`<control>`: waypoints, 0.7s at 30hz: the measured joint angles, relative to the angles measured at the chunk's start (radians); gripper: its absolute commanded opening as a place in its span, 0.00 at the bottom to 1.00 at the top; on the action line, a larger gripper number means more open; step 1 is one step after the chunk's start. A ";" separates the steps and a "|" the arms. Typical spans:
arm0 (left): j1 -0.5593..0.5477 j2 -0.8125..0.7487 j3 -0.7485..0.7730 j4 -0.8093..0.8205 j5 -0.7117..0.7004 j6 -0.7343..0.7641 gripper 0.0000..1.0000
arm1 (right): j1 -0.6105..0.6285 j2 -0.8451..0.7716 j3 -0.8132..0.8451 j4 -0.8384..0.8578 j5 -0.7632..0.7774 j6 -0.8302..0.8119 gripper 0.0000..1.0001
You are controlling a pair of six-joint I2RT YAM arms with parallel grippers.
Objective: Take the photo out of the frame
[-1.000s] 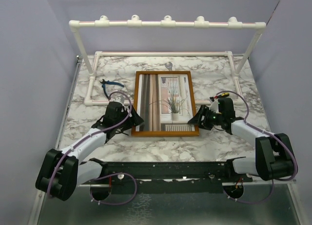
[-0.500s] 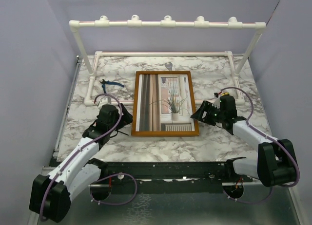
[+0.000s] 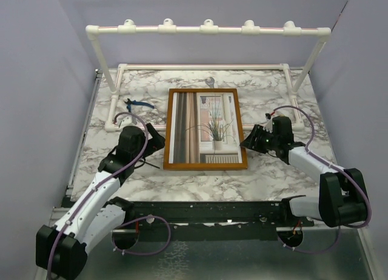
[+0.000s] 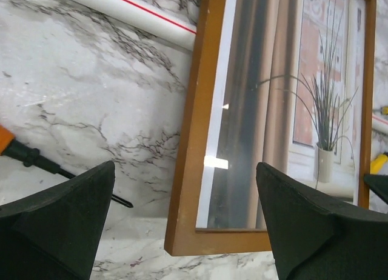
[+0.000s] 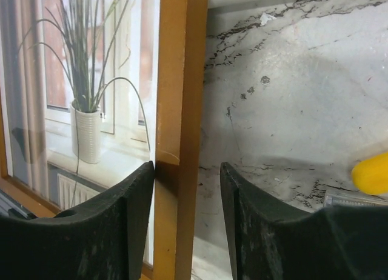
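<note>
The frame (image 3: 205, 166), with a narrow orange-brown wooden border, lies glass side up on the marble table. The photo (image 3: 206, 125) of curtains, a window and a potted grass shows behind the glass. My left gripper (image 3: 159, 140) hovers just left of the frame's near-left corner (image 4: 182, 237), jaws wide open and empty (image 4: 185, 168). My right gripper (image 3: 245, 142) straddles the frame's right border (image 5: 177, 80). One finger (image 5: 130, 213) touches the border's glass side, while the other finger (image 5: 254, 225) stands apart over the table, so the gripper (image 5: 187, 166) is not clamped.
A white pipe rack (image 3: 206, 29) spans the back, and its base pipes run along the table. Blue-handled pliers (image 3: 136, 104) lie left of the frame. An orange-handled screwdriver (image 4: 24, 151) lies by my left gripper. A yellow tool handle (image 5: 371, 173) lies right of the frame.
My left gripper has pulled back left from the frame's edge and opened wide. My right gripper has shifted onto the frame's right border, with its jaws narrowing around it.
</note>
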 measured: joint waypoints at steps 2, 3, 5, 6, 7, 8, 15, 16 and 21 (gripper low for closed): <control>-0.012 0.074 0.032 0.002 0.049 0.014 0.96 | 0.000 0.022 0.000 0.002 -0.002 0.000 0.47; -0.021 0.096 0.043 0.002 0.066 0.021 0.96 | 0.000 0.034 0.000 0.003 -0.006 0.001 0.45; -0.056 0.125 0.060 0.002 0.087 0.035 0.96 | 0.000 0.053 0.000 0.008 -0.012 0.001 0.44; -0.074 0.129 0.067 0.002 0.091 0.041 0.95 | 0.000 0.061 0.000 0.009 -0.014 0.001 0.42; -0.104 0.130 0.076 0.002 0.093 0.050 0.95 | 0.000 0.069 -0.002 0.010 -0.015 0.001 0.41; -0.122 0.130 0.084 0.003 0.093 0.056 0.95 | 0.000 0.072 -0.004 0.010 -0.015 0.001 0.41; -0.288 0.206 0.163 0.054 0.082 0.092 0.89 | 0.000 0.074 -0.029 0.034 -0.027 0.004 0.51; -0.308 0.224 0.168 0.056 0.075 0.095 0.88 | 0.000 0.074 -0.030 0.037 -0.031 0.004 0.52; -0.368 0.305 0.172 0.055 0.004 0.095 0.85 | 0.000 0.097 -0.030 0.066 -0.046 0.011 0.64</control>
